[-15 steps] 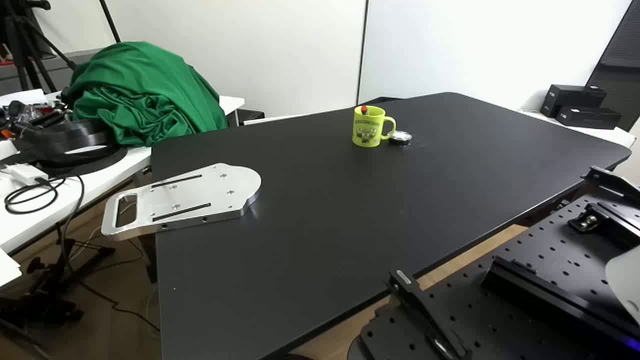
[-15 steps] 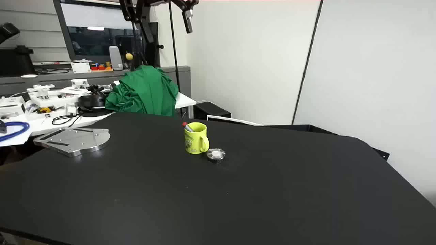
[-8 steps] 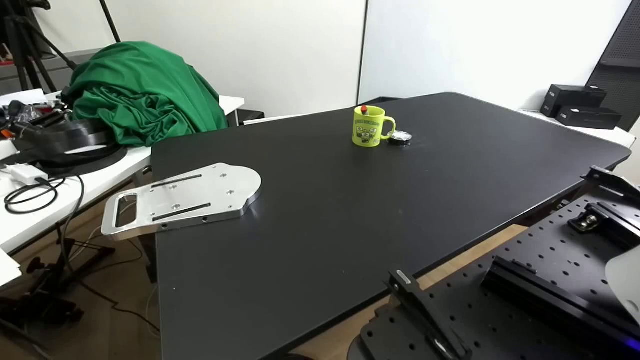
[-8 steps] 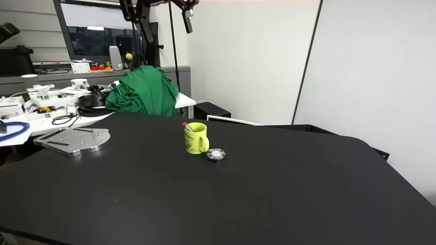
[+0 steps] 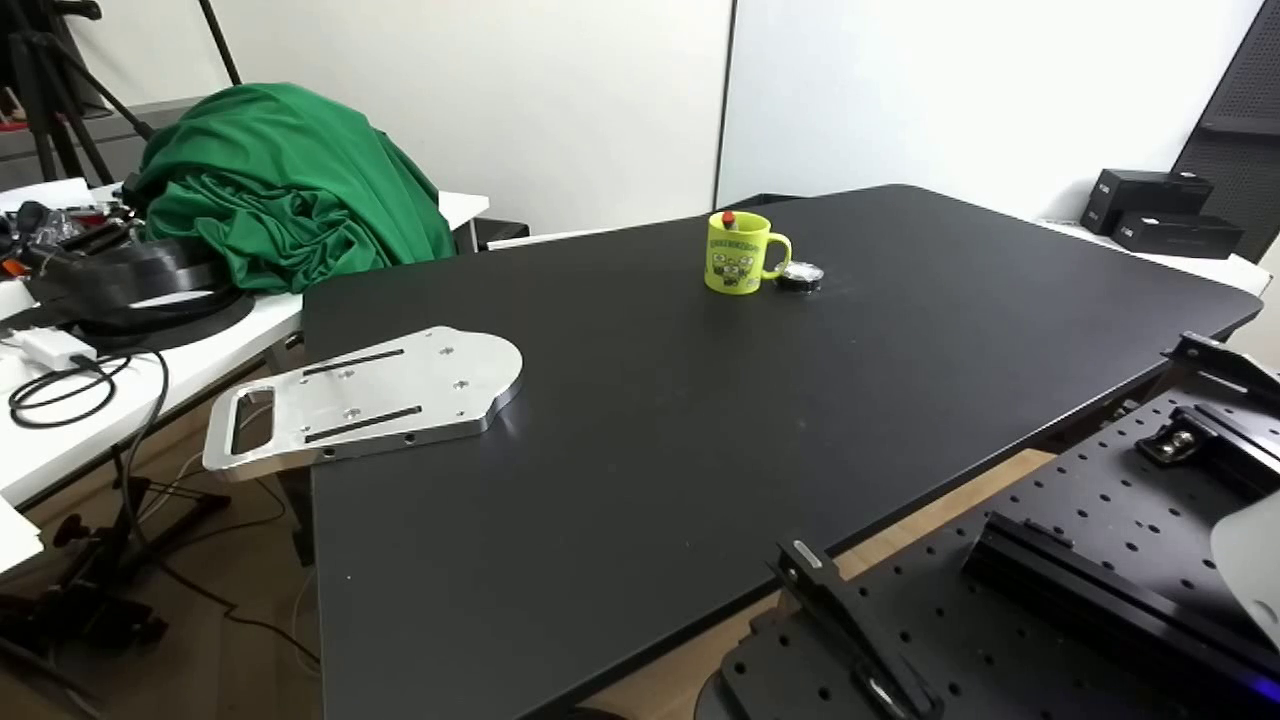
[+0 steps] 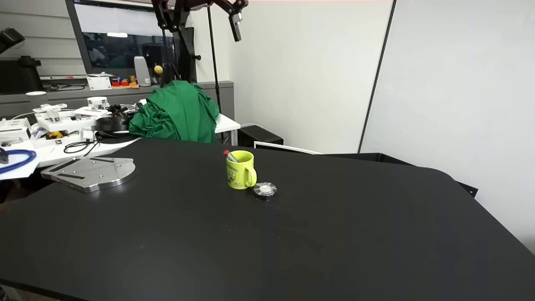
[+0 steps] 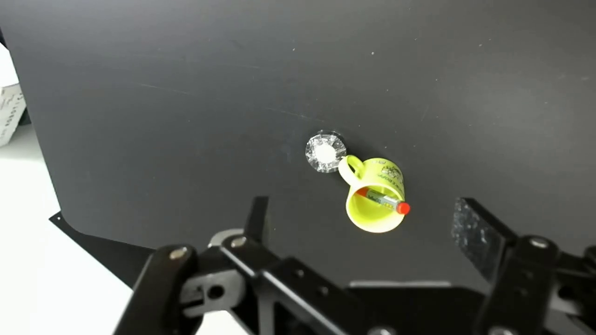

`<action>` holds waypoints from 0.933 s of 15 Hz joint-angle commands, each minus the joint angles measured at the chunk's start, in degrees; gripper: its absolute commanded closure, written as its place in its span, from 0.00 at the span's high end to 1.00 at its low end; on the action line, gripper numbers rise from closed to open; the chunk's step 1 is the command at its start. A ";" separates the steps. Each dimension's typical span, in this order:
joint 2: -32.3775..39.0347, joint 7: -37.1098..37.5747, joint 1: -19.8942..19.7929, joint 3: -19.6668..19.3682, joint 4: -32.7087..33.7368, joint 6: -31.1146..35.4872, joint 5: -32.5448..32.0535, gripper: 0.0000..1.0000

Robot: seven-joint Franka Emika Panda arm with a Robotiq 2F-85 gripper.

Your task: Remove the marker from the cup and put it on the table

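Note:
The bright yellow-green cup (image 5: 735, 262) stands upright on the black table (image 5: 640, 450); it also shows in an exterior view (image 6: 239, 175) and the wrist view (image 7: 379, 172). The marker (image 7: 382, 200) leans inside the cup. It has a grey body and red ends, and its upper red end sticks out over the rim. The marker's tip shows in both exterior views (image 5: 728, 219) (image 6: 230, 156). My gripper (image 6: 212, 44) is open and empty, high above the table. In the wrist view the gripper (image 7: 365, 218) has its fingers wide apart, with the cup between them but well below.
A small round black and silvery disc (image 7: 325, 152) lies beside the cup's handle. A silver metal plate (image 5: 400, 390) overhangs the table's edge. A green cloth (image 5: 280, 190) lies on the white side desk (image 5: 60, 440). A white wall (image 6: 451, 83) stands behind the table.
My gripper has shifted slightly to the right in an exterior view over the last half second. The cup, the marker and the disc have not moved.

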 commanded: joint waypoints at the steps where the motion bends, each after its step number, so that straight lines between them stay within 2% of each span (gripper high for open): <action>1: 7.83 1.84 -0.05 0.65 5.78 5.36 -4.30 1.00; 5: 14.92 3.39 0.49 2.25 8.72 14.95 -10.35 1.00; 8: 20.32 5.28 1.40 3.53 10.54 19.37 -16.73 1.00; 11: 25.62 10.05 3.20 3.81 12.25 21.54 -26.16 1.00; 14: 30.47 13.96 5.77 2.78 14.02 21.08 -32.28 1.00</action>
